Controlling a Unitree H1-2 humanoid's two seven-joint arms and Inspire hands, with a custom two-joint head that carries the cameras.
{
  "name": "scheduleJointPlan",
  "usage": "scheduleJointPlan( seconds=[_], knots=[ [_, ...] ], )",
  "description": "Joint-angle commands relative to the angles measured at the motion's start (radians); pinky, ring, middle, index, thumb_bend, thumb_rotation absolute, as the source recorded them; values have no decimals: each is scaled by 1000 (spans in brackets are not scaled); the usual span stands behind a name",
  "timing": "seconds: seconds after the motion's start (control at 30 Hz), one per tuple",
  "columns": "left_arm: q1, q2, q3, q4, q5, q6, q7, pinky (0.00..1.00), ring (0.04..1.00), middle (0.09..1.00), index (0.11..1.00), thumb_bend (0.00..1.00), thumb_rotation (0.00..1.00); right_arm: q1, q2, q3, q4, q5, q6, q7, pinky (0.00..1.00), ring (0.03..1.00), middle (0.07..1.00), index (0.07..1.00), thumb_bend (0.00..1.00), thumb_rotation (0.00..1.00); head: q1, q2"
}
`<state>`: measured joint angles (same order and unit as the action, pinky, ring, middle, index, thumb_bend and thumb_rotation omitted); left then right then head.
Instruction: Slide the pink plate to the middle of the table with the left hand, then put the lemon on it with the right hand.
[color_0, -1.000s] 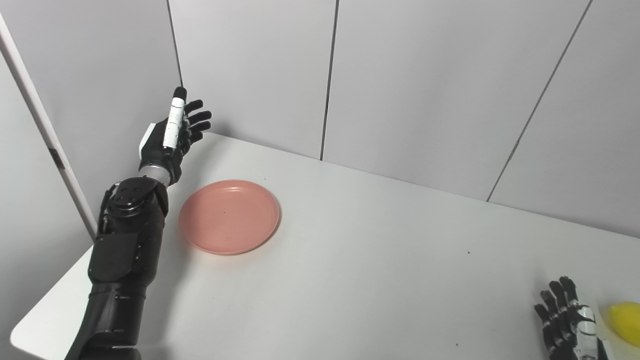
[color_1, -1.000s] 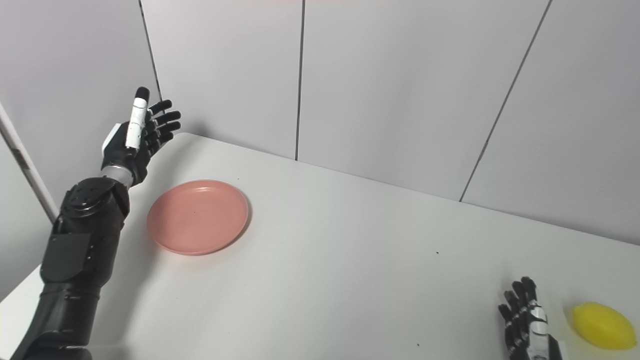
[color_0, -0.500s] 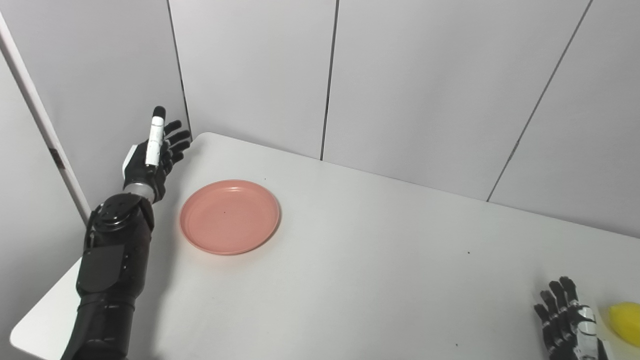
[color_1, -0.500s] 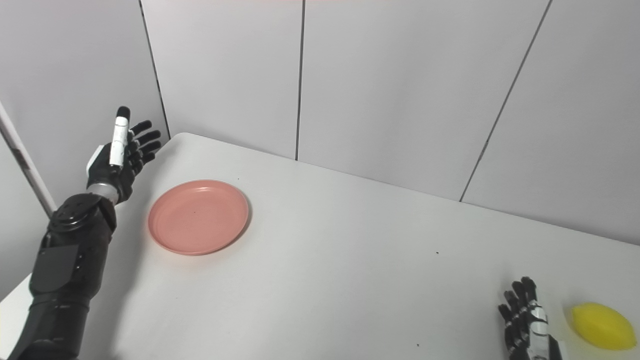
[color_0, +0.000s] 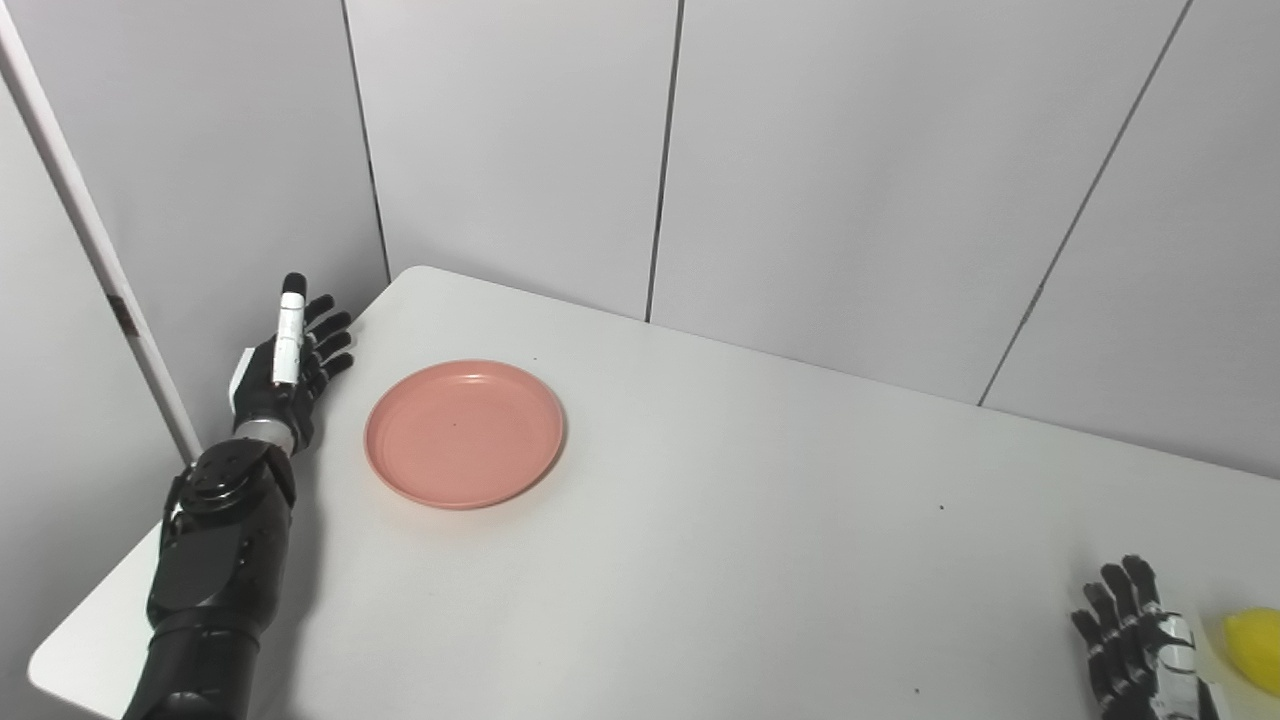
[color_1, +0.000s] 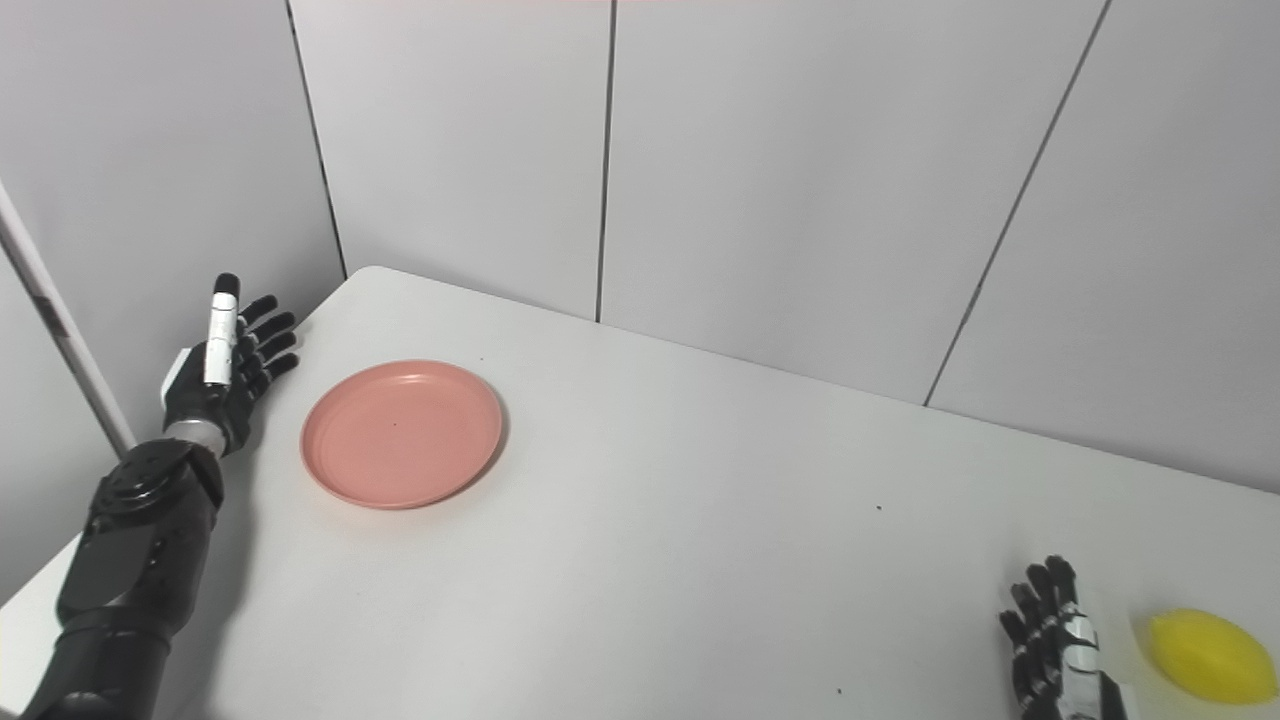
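Note:
The pink plate (color_0: 464, 433) lies flat on the left part of the white table (color_0: 760, 520). My left hand (color_0: 287, 356) is open and empty, fingers spread, at the table's left edge, a short gap left of the plate and not touching it. The yellow lemon (color_1: 1197, 657) rests on the table at the bottom right. My right hand (color_1: 1055, 647) is open and empty just left of the lemon, apart from it, its palm partly cut off by the picture's bottom edge.
Grey wall panels (color_0: 820, 160) stand close behind the table. The table's rounded far left corner (color_0: 415, 275) is just beyond my left hand. A white post (color_0: 95, 250) leans at the far left.
My left hand has come down and drawn back toward me, from near the table's far corner to beside the plate's left side. The plate, lemon and right hand have not moved.

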<state>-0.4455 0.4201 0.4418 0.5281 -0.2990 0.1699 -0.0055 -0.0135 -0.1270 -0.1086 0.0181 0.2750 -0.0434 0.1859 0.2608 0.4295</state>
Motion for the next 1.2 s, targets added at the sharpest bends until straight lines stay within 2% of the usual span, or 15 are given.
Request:
scheduleJointPlan(
  seconds=[0.0,0.3,0.37,0.47,0.77,1.0,1.17],
  knots=[
    [-19,10,-20,25,2,-3,-13,966,866,820,823,872,928,70,20,8,78,9,-10,13,1000,1000,994,1000,727,1000,-1,1],
    [6,0,-43,29,-6,-8,-19,966,876,834,825,878,936,77,19,11,63,9,-1,14,1000,1000,1000,1000,703,1000,-4,6],
    [16,-13,-44,-2,-6,15,-2,952,863,827,820,889,928,78,19,11,61,8,2,11,1000,1000,999,1000,698,1000,-4,6],
    [17,-13,-55,16,5,-3,-4,957,861,824,820,870,934,77,19,11,59,7,9,9,1000,1000,998,1000,691,1000,-4,4],
    [68,-36,-88,-90,-4,44,-20,913,843,798,809,877,948,77,21,18,56,3,12,8,1000,1000,996,1000,692,1000,-8,2],
    [96,-47,-119,-134,-3,53,-27,893,833,807,813,932,919,74,27,17,55,3,13,4,1000,1000,994,1000,697,1000,-12,2],
    [106,-73,-125,-163,-21,82,-24,880,837,812,809,929,893,75,29,18,50,-1,16,0,1000,998,993,1000,697,1000,-15,3]
  ],
)
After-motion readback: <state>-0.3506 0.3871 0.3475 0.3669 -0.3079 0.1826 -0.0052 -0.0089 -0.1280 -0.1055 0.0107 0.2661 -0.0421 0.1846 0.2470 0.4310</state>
